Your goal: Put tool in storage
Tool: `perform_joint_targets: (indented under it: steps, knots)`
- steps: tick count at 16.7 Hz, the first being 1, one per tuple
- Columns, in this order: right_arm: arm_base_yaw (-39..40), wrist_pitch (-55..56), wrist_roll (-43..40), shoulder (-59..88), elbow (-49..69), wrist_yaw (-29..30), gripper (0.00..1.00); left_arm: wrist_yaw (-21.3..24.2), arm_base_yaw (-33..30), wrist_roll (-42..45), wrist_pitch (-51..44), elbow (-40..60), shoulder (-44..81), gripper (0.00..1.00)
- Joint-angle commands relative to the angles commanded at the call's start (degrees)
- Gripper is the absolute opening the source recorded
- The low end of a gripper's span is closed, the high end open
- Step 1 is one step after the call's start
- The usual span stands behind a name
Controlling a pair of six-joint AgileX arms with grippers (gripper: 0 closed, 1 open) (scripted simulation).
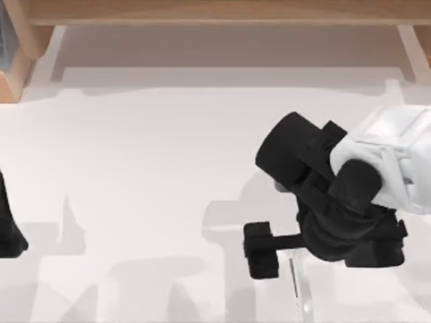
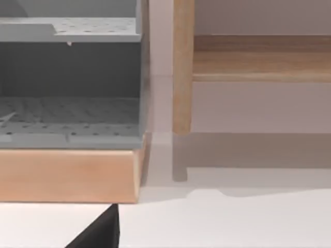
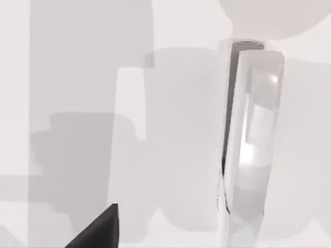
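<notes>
Hovering low over the white worktop (image 1: 148, 168) near the front edge, right of centre in the top view: right gripper (image 1: 283, 259), black, on the AgileX arm with the white housing. One dark finger block (image 1: 260, 250) sticks out toward the left on a short bar; the other side sits under the wrist body, so I cannot tell how wide the jaws stand or whether they hold anything.

Thin pale silvery-white stick tool (image 1: 294, 282) with a dark stripe along its length lies flat on the worktop just below the right gripper, running toward the front edge. Its upper end goes under the gripper body, so contact cannot be judged from above. The right wrist view has the same tool (image 3: 251, 144) close up: long glossy pale bar, dark stripe down one side, bright highlights, lying on the white surface with grey shadow patches beside it. A dark wedge of gripper hardware (image 3: 98, 230) shows at the frame edge, apart from the tool.

Left arm (image 1: 8, 225) is parked at the left edge of the worktop. Its wrist view faces a wooden-framed storage unit (image 2: 70, 173) with grey perforated shelves (image 2: 72, 116), standing on the worktop beside a light wooden post (image 2: 182, 67). Finger state of the left gripper: cannot tell.

Wooden frame rail (image 1: 222, 12) runs along the far side of the worktop.
</notes>
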Motion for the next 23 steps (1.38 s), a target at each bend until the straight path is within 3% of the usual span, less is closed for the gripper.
perform_joint_targets:
  steps: [8,16,21,23]
  knots:
    - [0.88,-1.59,1.66,0.18,0.42,0.76,1.00,0.00,0.00,0.00,0.00,0.00,0.00,1.00]
    - [0.40,12.52,1.14,7.22,-6.51,0.82,1.00,0.00,0.00,0.00,0.00,0.00,0.00,1.00]
    - [0.33,14.28,1.09,8.24,-7.47,0.82,1.00,0.00,0.00,0.00,0.00,0.00,0.00,1.00]
    - [0.33,14.28,1.09,8.24,-7.47,0.82,0.85,0.00,0.00,0.00,0.00,0.00,0.00,1.00]
